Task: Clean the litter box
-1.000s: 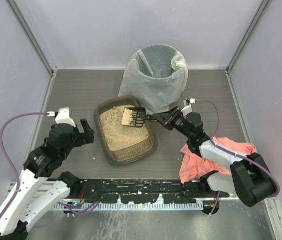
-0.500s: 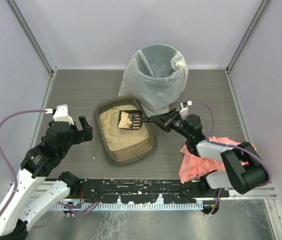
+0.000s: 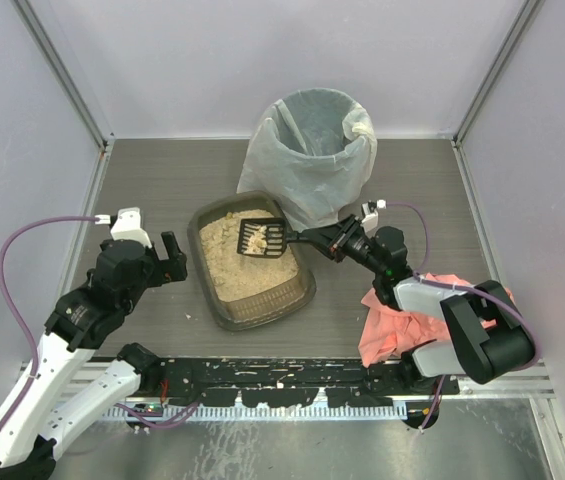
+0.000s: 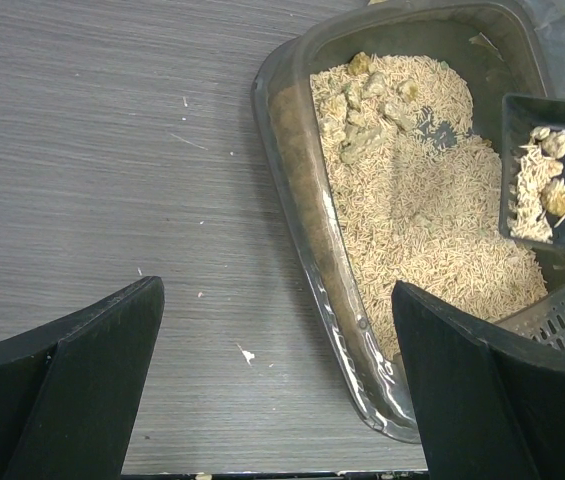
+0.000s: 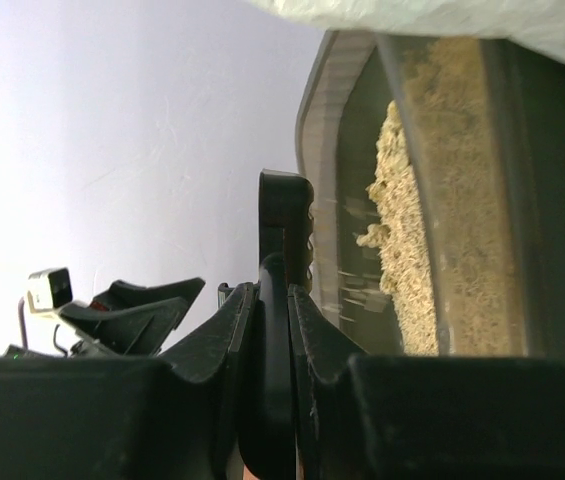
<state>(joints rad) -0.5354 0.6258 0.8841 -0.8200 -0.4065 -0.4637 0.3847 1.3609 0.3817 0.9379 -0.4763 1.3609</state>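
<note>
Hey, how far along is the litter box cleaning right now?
Done: one load of clumps sits on the scoop. In hand: the right gripper holds that scoop above the litter box. Left: tip it into the bin, then lift the clumps in the box's far corner. The left gripper hangs open.

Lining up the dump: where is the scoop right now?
Top view: the black slotted scoop, shut in the right gripper, hangs over the far right corner of the litter box, just short of the white-bagged bin.
</note>
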